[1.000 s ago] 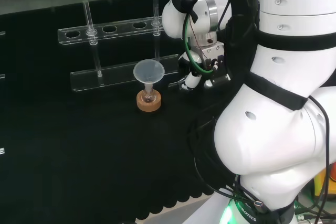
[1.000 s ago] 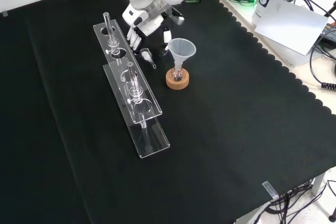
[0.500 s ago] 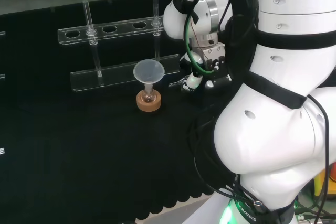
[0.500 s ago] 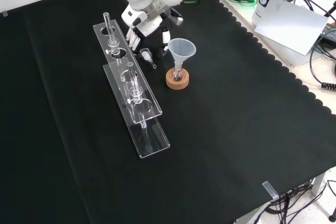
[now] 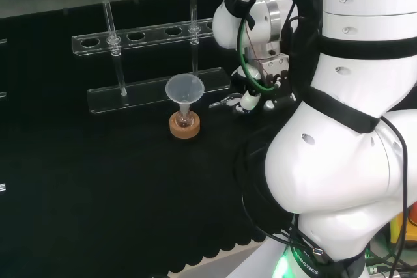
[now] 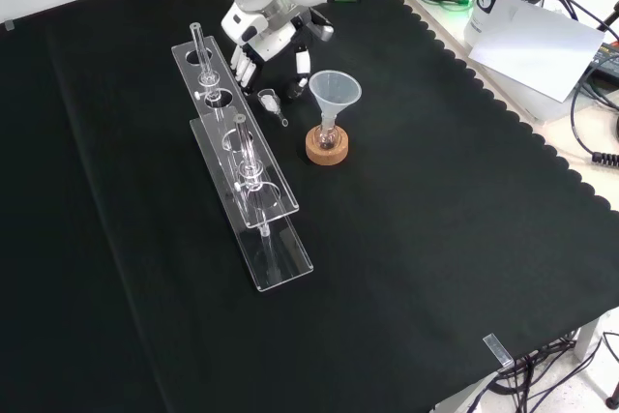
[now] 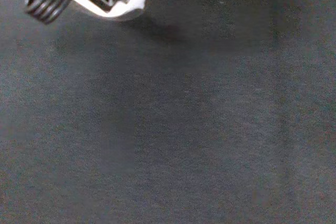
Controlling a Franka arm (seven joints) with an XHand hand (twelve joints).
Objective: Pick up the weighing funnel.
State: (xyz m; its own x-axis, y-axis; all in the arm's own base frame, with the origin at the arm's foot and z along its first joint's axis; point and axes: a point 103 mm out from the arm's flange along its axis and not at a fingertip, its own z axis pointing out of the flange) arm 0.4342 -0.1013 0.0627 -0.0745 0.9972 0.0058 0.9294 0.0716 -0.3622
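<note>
White arm, green cable, black-and-white hand.

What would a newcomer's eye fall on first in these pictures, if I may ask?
The big white arm dominates the right of the head view. In the front view, the cone-shaped funnel stands mouth up in a small flask on a cork ring, beside a long clear rack on the black cloth. Near that view's top, the robot hand hovers open over the small weighing funnel, which lies on the cloth.

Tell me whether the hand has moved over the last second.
Yes. In the head view the hand has shifted to the right, away from the big funnel, which stands where it was.
</note>
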